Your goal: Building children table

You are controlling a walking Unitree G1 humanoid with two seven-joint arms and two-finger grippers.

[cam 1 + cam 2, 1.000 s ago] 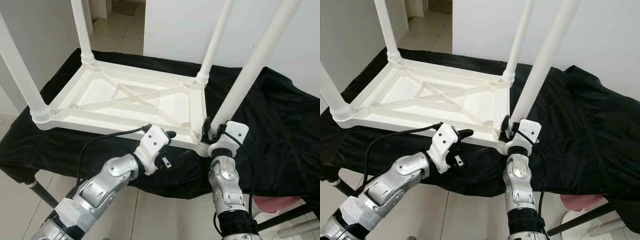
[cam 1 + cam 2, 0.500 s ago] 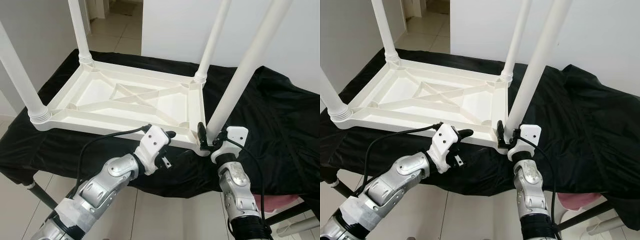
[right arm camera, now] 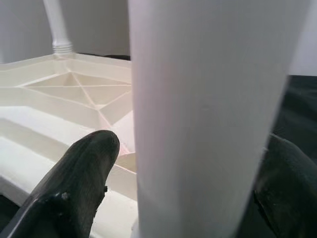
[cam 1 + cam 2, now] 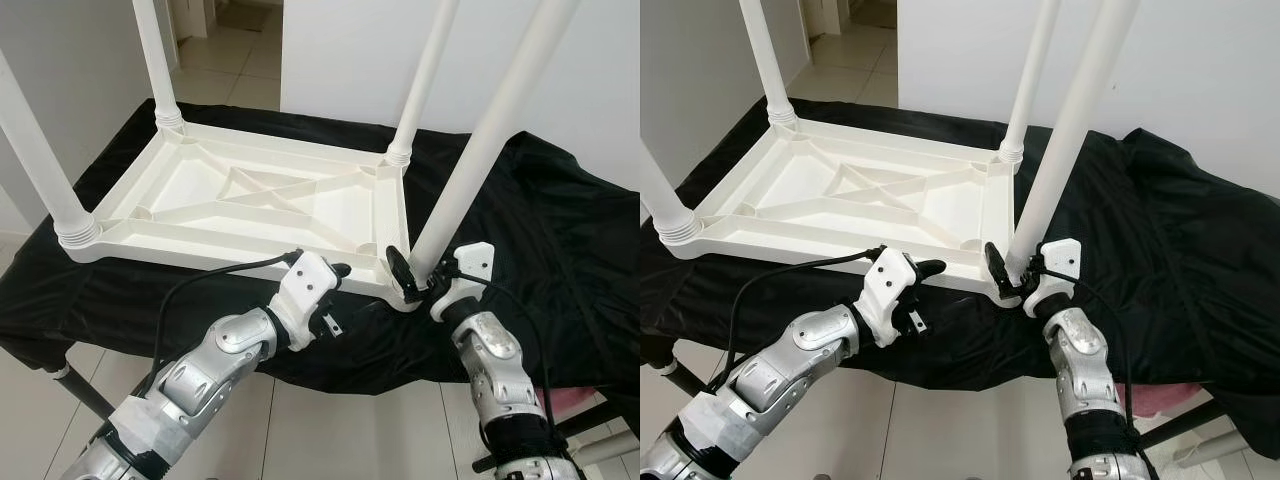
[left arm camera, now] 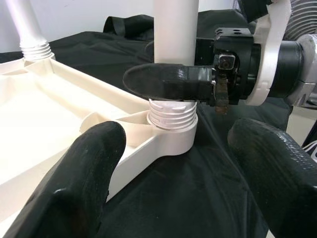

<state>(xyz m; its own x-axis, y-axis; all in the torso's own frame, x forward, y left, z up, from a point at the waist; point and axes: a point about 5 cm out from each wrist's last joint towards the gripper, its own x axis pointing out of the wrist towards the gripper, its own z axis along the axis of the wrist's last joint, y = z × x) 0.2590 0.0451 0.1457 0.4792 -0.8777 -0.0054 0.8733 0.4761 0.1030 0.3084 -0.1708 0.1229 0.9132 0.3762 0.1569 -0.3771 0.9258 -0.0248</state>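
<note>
The left arm reaches up and forward from the lower left, elbow bent, its wrist tilted toward the near long edge of the upturned white table top (image 4: 250, 200). The left gripper (image 4: 335, 290) hangs just short of that edge with its fingers (image 5: 89, 168) spread wide and nothing between them; the corner socket and its leg stand a little beyond and to the right of it. The table top lies underside up on a black cloth (image 4: 560, 240), four white legs rising from its corners. To the right, the right arm comes up nearly straight from below, wrist bent inward. The right gripper (image 4: 1015, 275) sits at the base of the near right leg (image 4: 470, 170), one finger (image 5: 168, 84) on each side of the tube just above the threaded collar, open around it
</note>
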